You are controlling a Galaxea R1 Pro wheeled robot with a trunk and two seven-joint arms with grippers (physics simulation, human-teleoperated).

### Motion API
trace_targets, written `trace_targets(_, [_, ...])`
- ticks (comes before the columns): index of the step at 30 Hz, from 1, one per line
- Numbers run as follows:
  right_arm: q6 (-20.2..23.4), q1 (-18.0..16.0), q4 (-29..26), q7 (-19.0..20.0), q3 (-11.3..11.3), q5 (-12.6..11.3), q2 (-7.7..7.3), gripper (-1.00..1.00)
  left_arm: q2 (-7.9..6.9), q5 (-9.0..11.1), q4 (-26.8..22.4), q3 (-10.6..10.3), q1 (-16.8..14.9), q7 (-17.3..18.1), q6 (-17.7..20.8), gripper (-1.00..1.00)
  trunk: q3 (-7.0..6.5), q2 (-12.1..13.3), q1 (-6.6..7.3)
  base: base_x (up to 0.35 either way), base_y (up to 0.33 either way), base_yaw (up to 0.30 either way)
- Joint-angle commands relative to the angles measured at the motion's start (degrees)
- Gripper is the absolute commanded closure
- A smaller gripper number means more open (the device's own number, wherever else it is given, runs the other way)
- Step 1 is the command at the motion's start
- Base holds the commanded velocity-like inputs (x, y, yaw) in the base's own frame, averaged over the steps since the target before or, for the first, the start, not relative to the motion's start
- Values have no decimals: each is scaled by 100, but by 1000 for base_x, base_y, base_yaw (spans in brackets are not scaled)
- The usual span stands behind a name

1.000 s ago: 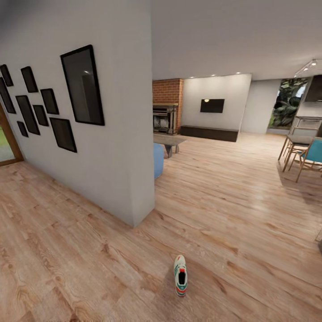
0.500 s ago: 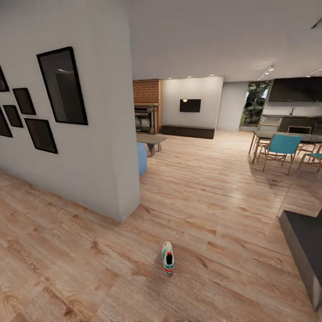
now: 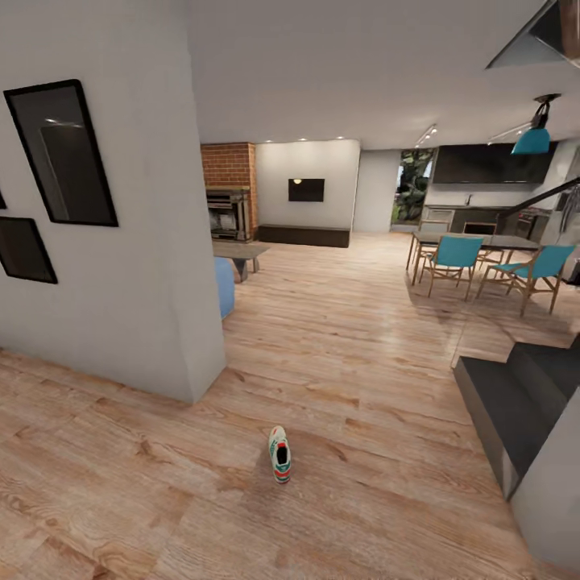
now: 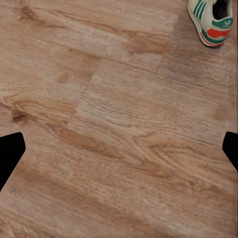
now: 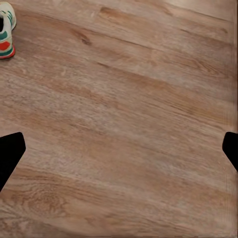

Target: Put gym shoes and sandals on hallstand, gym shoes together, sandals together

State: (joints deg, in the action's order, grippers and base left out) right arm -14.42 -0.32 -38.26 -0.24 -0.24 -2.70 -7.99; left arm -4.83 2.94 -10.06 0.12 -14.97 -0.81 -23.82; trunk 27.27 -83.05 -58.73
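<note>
One gym shoe (image 3: 279,454) is lying alone on the wooden floor (image 3: 379,354), just past the white wall's corner (image 3: 197,354). Both claws, left gripper (image 4: 119,144) and right gripper (image 5: 119,144), are hanging wide open over bare planks, gripping nothing. The best approach is rolling closer and lining up along the shoe's length before reaching. The other shoe, the sandals and the rack aren't in sight; the shoe's toe is getting cut off in the left wrist view.

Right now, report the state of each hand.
Left hand: open, holding nothing, over bare floor.
Right hand: open, holding nothing, over bare floor.
</note>
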Motion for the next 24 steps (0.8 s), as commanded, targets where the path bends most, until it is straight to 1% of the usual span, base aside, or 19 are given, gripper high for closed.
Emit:
trace_targets(1, [-17,-3,2,-3,6,-28,-1,-100,0,30,1,-3,-1,2,-17,-100,5,-3,0,-10,4,-275])
trace_targets(24, [-17,-3,2,-2,6,-28,-1,-100,6,31,-5,-3,-5,17,-18,-100,5,-3,0,-1,1,-275])
